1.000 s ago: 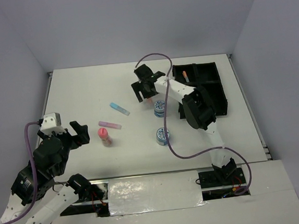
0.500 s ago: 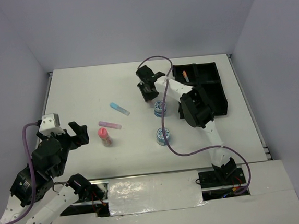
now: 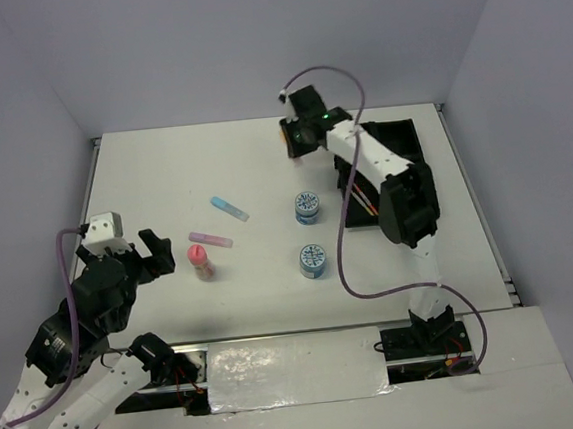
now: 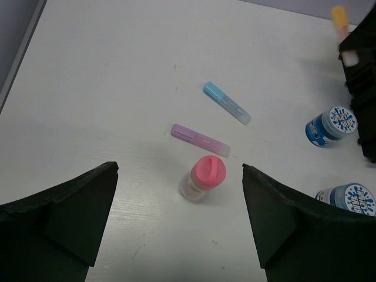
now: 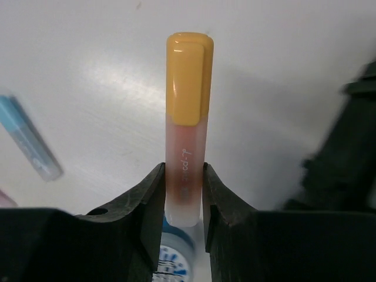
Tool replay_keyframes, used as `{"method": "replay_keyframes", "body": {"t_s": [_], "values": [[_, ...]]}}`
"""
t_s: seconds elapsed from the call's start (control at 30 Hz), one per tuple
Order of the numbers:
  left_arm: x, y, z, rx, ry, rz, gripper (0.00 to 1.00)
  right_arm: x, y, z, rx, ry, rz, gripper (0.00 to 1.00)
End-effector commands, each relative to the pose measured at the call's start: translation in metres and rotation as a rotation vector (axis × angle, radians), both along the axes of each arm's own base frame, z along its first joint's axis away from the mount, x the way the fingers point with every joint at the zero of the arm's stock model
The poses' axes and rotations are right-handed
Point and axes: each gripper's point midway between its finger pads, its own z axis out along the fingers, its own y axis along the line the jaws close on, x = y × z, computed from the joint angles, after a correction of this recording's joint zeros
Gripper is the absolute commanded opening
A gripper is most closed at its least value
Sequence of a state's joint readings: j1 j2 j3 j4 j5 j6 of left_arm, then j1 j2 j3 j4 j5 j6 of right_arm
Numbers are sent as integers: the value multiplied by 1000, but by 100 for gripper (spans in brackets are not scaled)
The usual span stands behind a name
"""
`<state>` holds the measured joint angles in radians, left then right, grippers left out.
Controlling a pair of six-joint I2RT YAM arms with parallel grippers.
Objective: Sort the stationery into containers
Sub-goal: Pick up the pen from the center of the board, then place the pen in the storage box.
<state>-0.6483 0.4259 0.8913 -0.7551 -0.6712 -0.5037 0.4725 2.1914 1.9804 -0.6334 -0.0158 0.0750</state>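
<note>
My right gripper (image 3: 296, 139) (image 5: 183, 182) is shut on an orange-capped highlighter (image 5: 187, 117) (image 4: 339, 16), held above the table's far side just left of the black divided tray (image 3: 418, 153). A blue highlighter (image 3: 230, 208) (image 4: 227, 103), a purple highlighter (image 3: 211, 239) (image 4: 200, 140) and a pink-capped bottle (image 3: 202, 262) (image 4: 202, 176) lie on the left half of the table. Two blue-white tubs (image 3: 308, 209) (image 3: 313, 260) stand mid-table. My left gripper (image 3: 154, 254) (image 4: 179, 223) hangs open, just left of the pink bottle, holding nothing.
The right arm's links cross the tray and hide much of it; thin orange pens (image 3: 366, 205) show in one near compartment. Grey walls close in the table at the back and both sides. A purple cable loops over the right arm.
My right gripper has shut on the orange highlighter and carried it up and toward the back right, away from the far tub. The left arm has barely moved.
</note>
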Motion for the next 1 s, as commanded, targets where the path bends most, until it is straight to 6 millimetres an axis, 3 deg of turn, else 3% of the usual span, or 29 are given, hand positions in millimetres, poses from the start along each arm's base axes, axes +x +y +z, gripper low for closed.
{"method": "replay_keyframes", "body": {"t_s": [0.0,0.1,0.17,0.2,0.3,0.43,0.63,0.83,0.97], "values": [[4,-1,10,-23,-28,8,99,33,-75,81,-7,-152,-108,0],[4,-3,9,-21,-25,2,99,39,-136,56,-140,-104,-208,0],[5,-3,9,-21,-21,2,99,40,-155,49,-159,-103,-240,0],[5,-3,9,-18,-20,2,99,37,-171,36,-169,-77,-261,0],[8,-7,11,-11,-10,-10,99,43,-194,31,-168,-102,-309,0],[14,-2,5,19,35,50,99,52,-210,23,-175,-96,-334,0],[17,-4,1,23,45,42,99,61,-214,17,-172,-96,-335,12],[19,-6,-1,29,55,35,99,62,-212,10,-159,-84,-336,53],[19,-4,0,28,54,44,99,63,-211,9,-154,-83,-336,67]]}}
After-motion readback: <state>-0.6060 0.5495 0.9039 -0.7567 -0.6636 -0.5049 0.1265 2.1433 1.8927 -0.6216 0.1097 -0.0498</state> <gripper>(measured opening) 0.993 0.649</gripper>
